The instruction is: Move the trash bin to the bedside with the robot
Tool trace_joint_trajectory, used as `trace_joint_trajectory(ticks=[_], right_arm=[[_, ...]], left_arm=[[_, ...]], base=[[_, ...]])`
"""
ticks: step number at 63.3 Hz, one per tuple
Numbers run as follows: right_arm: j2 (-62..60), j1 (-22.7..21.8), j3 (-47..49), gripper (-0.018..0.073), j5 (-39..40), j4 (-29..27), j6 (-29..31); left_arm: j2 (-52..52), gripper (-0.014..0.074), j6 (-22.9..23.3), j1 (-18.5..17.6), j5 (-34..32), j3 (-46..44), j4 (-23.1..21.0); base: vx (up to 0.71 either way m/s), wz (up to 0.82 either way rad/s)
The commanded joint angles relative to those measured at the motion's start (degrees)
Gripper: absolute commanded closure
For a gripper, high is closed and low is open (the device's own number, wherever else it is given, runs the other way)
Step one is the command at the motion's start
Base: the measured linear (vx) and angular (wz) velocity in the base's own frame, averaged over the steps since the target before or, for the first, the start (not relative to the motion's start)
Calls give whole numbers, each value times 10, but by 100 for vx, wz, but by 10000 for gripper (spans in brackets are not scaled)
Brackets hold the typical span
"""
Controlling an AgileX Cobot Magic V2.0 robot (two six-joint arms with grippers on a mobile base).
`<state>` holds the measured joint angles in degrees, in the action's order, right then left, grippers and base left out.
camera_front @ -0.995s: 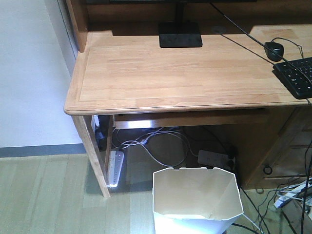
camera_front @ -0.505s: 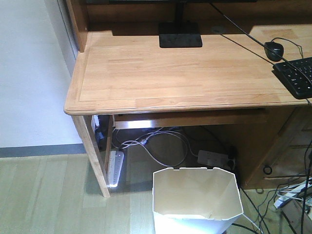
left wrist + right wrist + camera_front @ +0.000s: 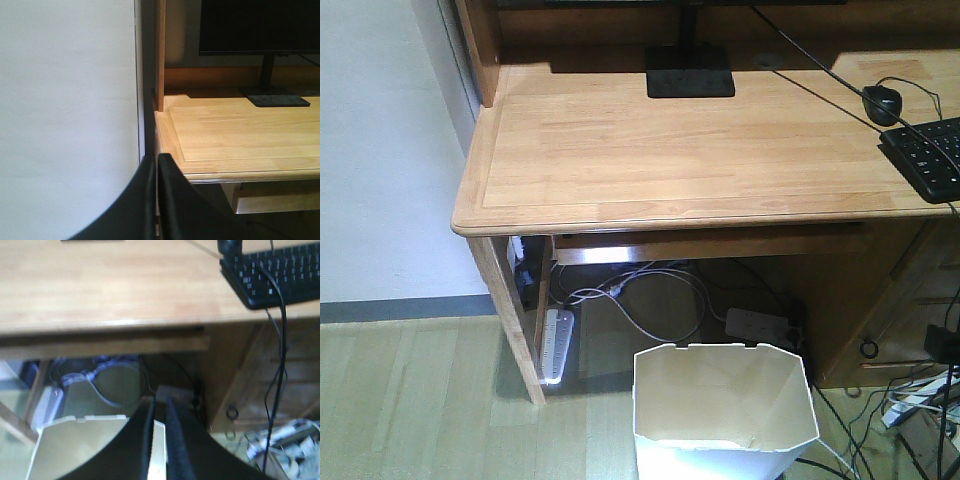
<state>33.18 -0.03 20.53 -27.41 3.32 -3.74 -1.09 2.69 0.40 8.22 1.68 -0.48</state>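
The left tool (image 3: 156, 160) has its two black fingers pressed together with only a hairline slit between them and nothing held. It hangs beside the white wall (image 3: 65, 125), level with the left corner of the worktop (image 3: 235, 135). The right tool (image 3: 160, 402) shows a narrow gap between its fingers and grips nothing. It hovers by the drawer unit, well to the right of the trash bin (image 3: 80, 445) and clear of it.

The single trash bin (image 3: 720, 395) stands on the floor (image 3: 410, 400) in front of the worktop's knee space. Its lower part is cut off by the bottom edge of the front view. A small dark shape at the right edge of that view is the right tool, partly cut off.

Behind the bin, loose cables (image 3: 650, 300) tangle under the worktop. Two power strips lie there: one white strip (image 3: 558, 345) by the left leg and one grey strip (image 3: 760, 322) further back.

On the worktop sit one monitor (image 3: 260, 25) on its black base (image 3: 690, 72), one mouse (image 3: 882, 102) and one keyboard (image 3: 930, 155). The keyboard is partly out of frame.
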Motion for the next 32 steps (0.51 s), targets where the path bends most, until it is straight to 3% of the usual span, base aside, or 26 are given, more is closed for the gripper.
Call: trace_joint_trajectory(ticks=[1,17,25,32], right_arm=[[22,-4,25,345,5,13,5],[33,-4,30,-29,11,14,5],[33,-4,30,-106,23,14,5],[33,-4,30,-101,39,-8,-7]], left_arm=[[-5,602,5,-2,-42,16,-5],[-5,602,5,-2,-42,16,-5],[-5,602,5,-2,-42,16,-5],[-5,602,5,-2,-42,16,-5]], base=[[0,0],[0,0],[0,0],[0,0]])
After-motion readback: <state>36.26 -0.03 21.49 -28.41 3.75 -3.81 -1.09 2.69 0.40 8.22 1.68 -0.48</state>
